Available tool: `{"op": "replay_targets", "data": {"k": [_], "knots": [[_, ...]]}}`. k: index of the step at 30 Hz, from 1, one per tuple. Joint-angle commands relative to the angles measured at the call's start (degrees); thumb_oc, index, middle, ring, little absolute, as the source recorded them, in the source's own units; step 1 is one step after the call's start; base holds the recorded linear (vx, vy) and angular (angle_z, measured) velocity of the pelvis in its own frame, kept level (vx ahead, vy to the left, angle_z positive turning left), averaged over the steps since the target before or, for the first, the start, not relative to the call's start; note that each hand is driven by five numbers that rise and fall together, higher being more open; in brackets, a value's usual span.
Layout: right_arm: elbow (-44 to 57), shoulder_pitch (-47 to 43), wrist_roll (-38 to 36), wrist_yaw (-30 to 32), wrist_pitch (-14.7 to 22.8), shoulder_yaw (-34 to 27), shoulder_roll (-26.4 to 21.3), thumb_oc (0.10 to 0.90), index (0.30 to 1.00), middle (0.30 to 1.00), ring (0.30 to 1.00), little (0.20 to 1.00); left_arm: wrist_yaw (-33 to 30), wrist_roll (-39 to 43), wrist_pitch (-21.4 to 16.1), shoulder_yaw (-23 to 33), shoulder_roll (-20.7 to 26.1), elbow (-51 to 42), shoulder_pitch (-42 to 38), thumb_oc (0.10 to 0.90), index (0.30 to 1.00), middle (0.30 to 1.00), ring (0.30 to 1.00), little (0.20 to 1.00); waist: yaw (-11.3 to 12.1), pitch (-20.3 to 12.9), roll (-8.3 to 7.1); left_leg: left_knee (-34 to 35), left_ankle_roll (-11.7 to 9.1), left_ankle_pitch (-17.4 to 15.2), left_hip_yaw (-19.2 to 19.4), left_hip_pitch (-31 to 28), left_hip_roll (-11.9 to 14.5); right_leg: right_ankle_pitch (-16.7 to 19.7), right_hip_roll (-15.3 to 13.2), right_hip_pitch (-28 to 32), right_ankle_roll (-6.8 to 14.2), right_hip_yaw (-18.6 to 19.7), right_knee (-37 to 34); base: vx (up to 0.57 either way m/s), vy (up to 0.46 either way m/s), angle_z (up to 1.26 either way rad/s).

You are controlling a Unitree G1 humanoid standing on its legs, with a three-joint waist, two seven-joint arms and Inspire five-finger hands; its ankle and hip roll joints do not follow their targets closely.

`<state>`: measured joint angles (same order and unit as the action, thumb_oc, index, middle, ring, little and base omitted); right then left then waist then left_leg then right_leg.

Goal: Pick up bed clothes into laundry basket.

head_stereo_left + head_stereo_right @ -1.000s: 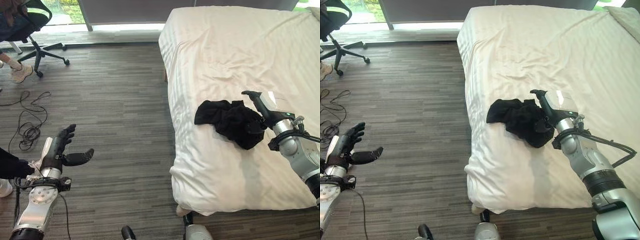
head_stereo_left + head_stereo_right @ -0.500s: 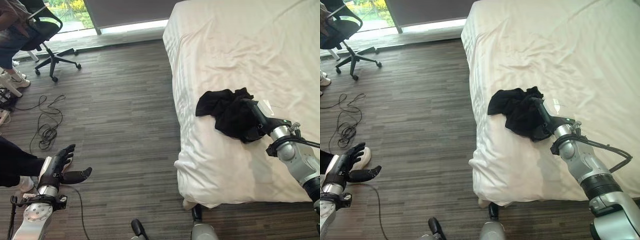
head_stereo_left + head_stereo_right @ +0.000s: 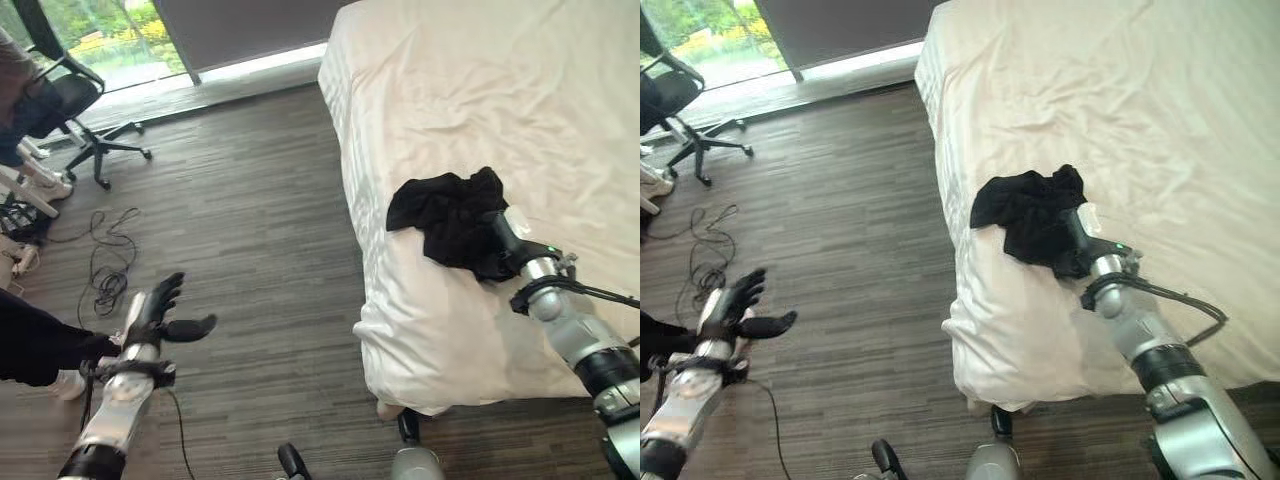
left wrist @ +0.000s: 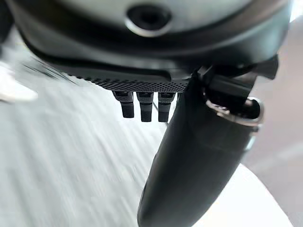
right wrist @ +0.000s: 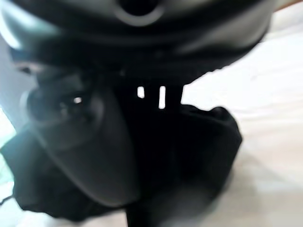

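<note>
White sheets cover the bed [image 3: 470, 90]; at its near edge lies the crumpled black garment [image 3: 448, 218]. At four o'clock of it, my right hand [image 3: 510, 240] presses into the cloth, fingers buried, grip unclear. My left hand [image 3: 160, 315] hangs open above the wood floor [image 3: 250, 230].

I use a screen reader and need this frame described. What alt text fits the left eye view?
The robot's right hand is pressed into a crumpled black garment near the edge of a bed with a white sheet, its fingers hidden in the cloth. Its left hand hangs open over the grey wood-plank floor, with a black office chair by the window.
</note>
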<state>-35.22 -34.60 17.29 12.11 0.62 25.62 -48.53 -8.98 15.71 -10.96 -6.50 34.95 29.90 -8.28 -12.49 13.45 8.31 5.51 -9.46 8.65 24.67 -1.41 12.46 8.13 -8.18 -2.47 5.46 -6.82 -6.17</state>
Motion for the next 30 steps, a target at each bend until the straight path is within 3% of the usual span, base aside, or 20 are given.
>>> {"op": "replay_targets", "data": {"k": [1,5,7,10,11,12,13,15,16,17,20,23,26,30], "knots": [[1.48,-11.45,-1.17,4.49,0.36,-2.32,-4.31,0.400,0.300,0.300,0.300,0.300,-3.41,2.13,-4.83,3.23,5.00,-2.69,-7.80,0.800,0.900,0.900,0.900,0.900,0.14,-0.11,-2.01,-3.18,-2.70,-4.73,0.37,-5.69,2.45,-9.28,-0.52,-1.10,3.28,5.53,1.18,-0.01,0.003,-0.41],[5.99,-13.67,-7.05,7.00,0.97,-7.92,-12.09,0.400,0.300,0.300,0.300,0.300,-4.36,3.31,-5.24,6.82,5.41,-3.59,-4.81,0.800,0.900,0.900,0.900,0.900,2.35,-2.09,-7.90,-12.63,-1.81,-9.54,-10.71,-5.49,0.17,-8.01,1.57,-1.74,3.10,12.02,1.50,-0.01,0.007,-0.73],[9.27,-12.50,-9.13,7.12,1.55,-11.84,-16.94,0.400,0.300,0.300,0.300,0.300,-5.00,4.08,-5.18,9.03,4.87,-3.36,-2.92,0.800,0.900,0.900,0.900,0.900,1.72,-3.59,-10.28,-12.34,-1.12,-11.94,-13.81,-7.92,-0.42,-7.25,2.19,-1.74,3.73,14.17,1.99,-0.03,0.116,-0.93],[13.62,-6.12,-10.34,7.30,1.65,-19.50,-21.14,0.400,0.300,0.300,0.300,0.300,-5.62,3.18,-4.35,11.41,3.93,-3.08,-1.14,0.800,0.900,0.900,0.900,0.900,-1.39,-6.03,-12.01,-7.77,-0.19,-14.46,-11.64,-12.16,-1.17,-5.88,1.58,-2.18,5.19,14.71,2.61,-0.08,0.200,-0.53],[15.34,-1.53,-9.82,7.57,1.52,-24.01,-21.90,0.400,0.300,0.300,0.300,0.300,-5.65,2.76,-3.99,11.55,3.64,-2.84,-0.89,0.800,0.900,0.900,0.900,0.900,-2.02,-6.64,-12.69,-6.10,0.16,-14.79,-10.55,-13.13,-1.43,-5.28,0.90,-2.29,6.03,14.39,2.53,-0.11,0.155,-0.22],[15.60,-0.78,-9.78,7.53,1.49,-24.73,-21.87,0.400,0.300,0.300,0.300,0.300,-5.66,2.77,-3.98,11.32,3.75,-2.84,-1.00,0.800,0.900,0.900,0.900,0.900,-1.79,-6.62,-12.83,-6.02,0.17,-14.75,-10.51,-13.21,-1.46,-5.27,0.87,-2.26,6.04,14.42,2.51,-0.22,0.305,-0.15],[18.08,8.94,-7.63,8.23,1.42,-33.10,-23.25,0.400,0.300,0.300,0.300,0.300,-6.27,1.36,-3.29,12.17,3.21,-2.56,-0.78,0.800,0.900,0.900,0.900,0.900,-4.11,-6.94,-14.19,-1.89,1.25,-15.49,-9.34,-15.05,-3.07,-3.28,-0.25,-2.86,8.64,13.94,3.16,-0.17,0.209,-0.16],[19.32,14.99,-6.93,8.60,1.16,-38.73,-23.34,0.400,0.300,0.300,0.300,0.300,-6.40,0.94,-2.97,12.36,3.66,-2.77,-1.31,0.800,0.900,0.900,0.900,0.900,-4.29,-6.80,-15.27,-0.54,1.40,-14.80,-8.87,-15.04,-3.70,-2.10,-0.70,-3.63,9.54,13.43,3.70,-0.28,0.184,0.01],[19.52,25.87,-5.99,8.88,0.83,-48.12,-22.81,0.400,0.300,0.300,0.300,0.300,-6.58,-0.33,-2.49,12.47,4.31,-2.49,-2.59,0.800,0.900,0.900,0.900,0.900,-5.29,-5.65,-16.82,-0.51,1.03,-14.96,-7.70,-14.87,-3.28,0.86,-0.49,-4.76,9.54,12.12,4.86,-0.39,0.151,-0.02],[19.70,31.17,-5.95,8.95,0.68,-52.05,-21.88,0.400,0.300,0.300,0.300,0.300,-6.69,-0.67,-2.40,13.13,4.57,-2.97,-2.56,0.800,0.900,0.900,0.900,0.900,-6.59,-5.01,-17.53,-0.51,0.67,-14.74,-6.87,-15.01,-2.94,2.82,-0.36,-5.36,9.54,11.23,6.31,-0.39,0.144,-0.17],[20.86,44.03,-5.57,9.25,0.54,-61.88,-18.13,0.400,0.300,0.300,0.300,0.300,-6.80,-3.22,-1.49,11.67,6.60,-4.07,-5.48,0.800,0.900,0.900,0.900,0.900,-6.73,-3.62,-17.86,-0.51,2.34,-13.76,-3.54,-14.28,-3.99,-0.21,-2.43,-7.38,9.54,1.80,13.49,-0.37,0.276,-0.14],[20.53,49.48,-5.80,8.80,0.83,-65.75,-16.62,0.400,0.300,0.300,0.300,0.300,-7.42,-5.35,-0.73,12.61,10.95,-7.55,-7.69,0.800,0.900,0.900,0.900,0.900,-7.72,-3.97,-17.86,-0.51,4.21,-12.20,0.18,-13.53,-3.80,-3.88,-2.13,-7.39,8.69,-4.40,26.00,-0.38,0.224,-0.59],[20.03,50.73,-6.13,8.27,0.65,-66.16,-14.04,0.400,0.300,0.300,0.300,0.300,-7.80,-5.76,-0.43,12.74,13.47,-8.51,-10.08,0.800,0.900,0.900,0.900,0.900,-8.02,-5.50,-17.05,-0.51,5.45,-12.34,3.11,-13.15,-3.76,-8.12,-3.22,-5.55,7.65,-5.65,34.47,-0.26,0.146,-0.55],[19.97,49.24,-6.15,8.30,0.71,-64.35,-11.90,0.400,0.300,0.300,0.300,0.300,-9.07,-5.97,-0.85,12.19,15.04,-9.56,-12.84,0.800,0.900,0.900,0.900,0.900,-7.05,-7.30,-16.47,-0.55,5.80,-11.10,8.77,-12.40,-3.70,-9.89,-6.39,0.18,6.25,-9.42,33.41,-0.23,0.036,-1.04]]}}
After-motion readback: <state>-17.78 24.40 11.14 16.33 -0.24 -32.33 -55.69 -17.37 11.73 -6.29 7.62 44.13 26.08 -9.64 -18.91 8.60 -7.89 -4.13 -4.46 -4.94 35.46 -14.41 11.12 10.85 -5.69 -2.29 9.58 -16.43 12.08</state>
